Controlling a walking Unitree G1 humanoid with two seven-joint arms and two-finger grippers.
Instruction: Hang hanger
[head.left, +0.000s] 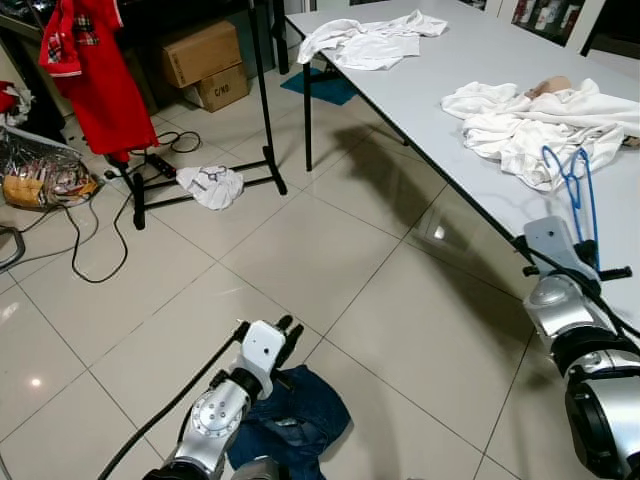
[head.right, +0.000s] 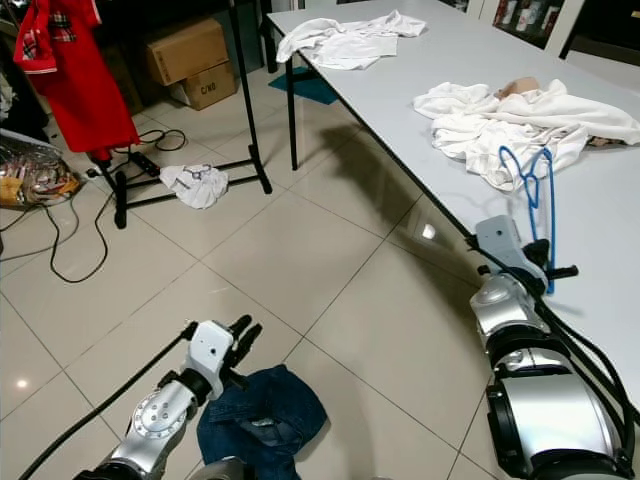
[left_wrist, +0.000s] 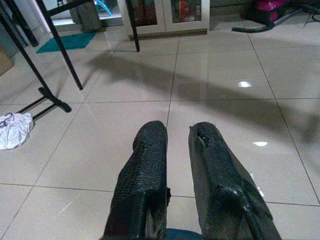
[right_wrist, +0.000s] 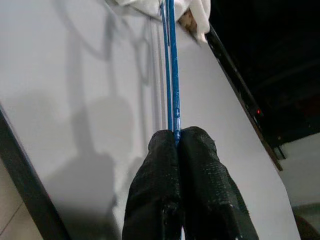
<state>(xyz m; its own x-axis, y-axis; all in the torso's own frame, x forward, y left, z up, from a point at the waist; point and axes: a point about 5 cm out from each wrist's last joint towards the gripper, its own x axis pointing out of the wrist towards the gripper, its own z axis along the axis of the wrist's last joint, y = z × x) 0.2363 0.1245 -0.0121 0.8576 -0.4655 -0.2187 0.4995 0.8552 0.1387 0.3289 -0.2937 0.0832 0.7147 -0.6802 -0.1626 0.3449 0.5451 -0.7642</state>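
right gripper (right_wrist: 176, 137) has its 2 black fingers (right_wrist: 152, 170) pressed together, pinching the thin blue hanger (head.left: 578, 190) at its lower end. the hanger stands up over the near edge of the grey table (head.left: 520, 70), its upper part against a pile of white clothes (head.left: 540, 120) lying on the tabletop. right wrist view shows the blue wire running straight out from between the fingertips toward the white fabric.

left gripper (left_wrist: 177, 142) is high above the tiled floor (head.left: 300, 260), fingers (left_wrist: 145, 170) slightly apart with a narrow gap, holding nothing. below it a crumpled blue denim garment (head.left: 295, 420) lies on the floor.

a 2nd white garment (head.left: 365, 40) lies spread at the far end of the table. to the robot's left stands a black clothes rack (head.left: 262, 100) with a red garment (head.left: 95, 70) hanging on it, well apart from the hanger. a small white cloth (head.left: 212, 185) lies on the floor at the rack's base. cardboard boxes (head.left: 205, 62) sit behind the rack, black cables (head.left: 95, 240) trail across the tiles, and a teal mat (head.left: 318, 85) lies under the table's far end.
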